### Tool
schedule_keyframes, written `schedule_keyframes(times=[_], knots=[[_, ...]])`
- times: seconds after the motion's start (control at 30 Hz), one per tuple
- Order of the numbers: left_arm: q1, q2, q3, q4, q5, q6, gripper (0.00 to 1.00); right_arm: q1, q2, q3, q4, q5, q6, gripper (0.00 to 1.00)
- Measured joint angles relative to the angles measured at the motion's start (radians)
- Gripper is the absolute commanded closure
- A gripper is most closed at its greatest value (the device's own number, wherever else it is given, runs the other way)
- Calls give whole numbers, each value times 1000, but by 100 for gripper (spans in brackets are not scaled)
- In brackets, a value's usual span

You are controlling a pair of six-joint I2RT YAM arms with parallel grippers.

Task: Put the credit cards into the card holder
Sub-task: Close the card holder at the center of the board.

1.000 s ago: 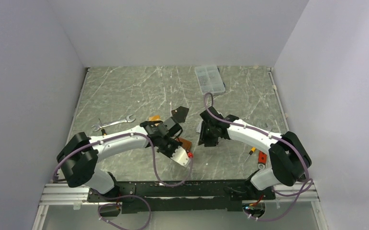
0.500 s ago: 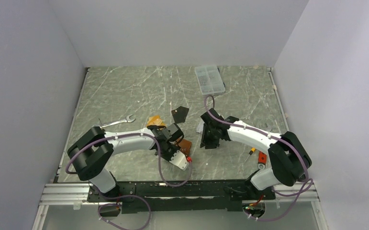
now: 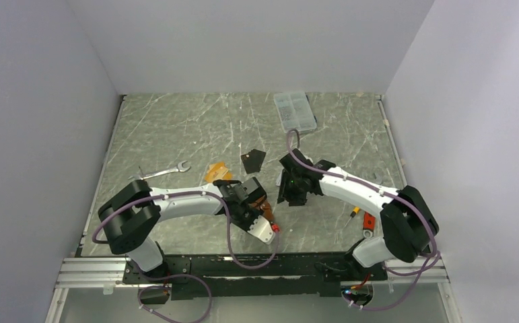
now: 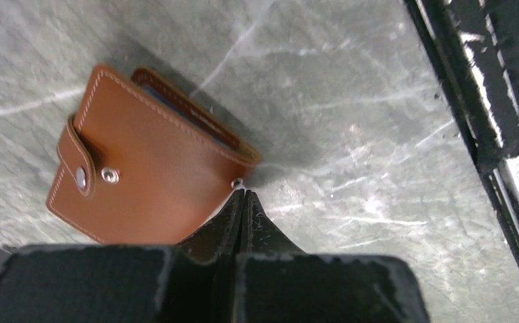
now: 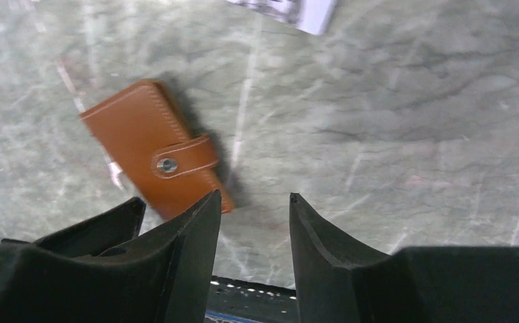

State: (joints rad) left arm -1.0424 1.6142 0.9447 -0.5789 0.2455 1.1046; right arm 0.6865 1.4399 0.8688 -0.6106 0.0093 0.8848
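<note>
Two wrist cameras show what the overhead view hides: the small brown leather folding card holder (image 4: 150,176) lies folded shut on the grey marbled desk (image 3: 176,128), close to the black front rail (image 4: 485,101). The left gripper (image 4: 243,196) has its jaws together and empty, with the tips at the holder's corner. The right gripper (image 5: 253,198) has its jaws apart and empty, the holder just left of the gap. Only the overhead view shows the black card (image 3: 253,161) and the orange-tan card (image 3: 217,171), which lie flat beyond the left arm. The silver-grey printed card (image 5: 290,8) shows at the top edge of the right wrist view. Bare desk stretches back to a clear plastic compartment box (image 3: 295,111).
</note>
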Motion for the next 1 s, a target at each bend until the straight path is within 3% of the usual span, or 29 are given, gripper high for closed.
schedule_keyframes(times=[0.37, 0.73, 1.0], knots=[[163, -236, -26, -116, -3, -3, 86, 141, 197, 294, -51, 27, -80, 54], [339, -467, -119, -271, 10, 8, 85, 207, 278, 328, -120, 69, -126, 61], [391, -507, -187, -304, 9, 12, 85, 232, 304, 344, -132, 82, -137, 63]])
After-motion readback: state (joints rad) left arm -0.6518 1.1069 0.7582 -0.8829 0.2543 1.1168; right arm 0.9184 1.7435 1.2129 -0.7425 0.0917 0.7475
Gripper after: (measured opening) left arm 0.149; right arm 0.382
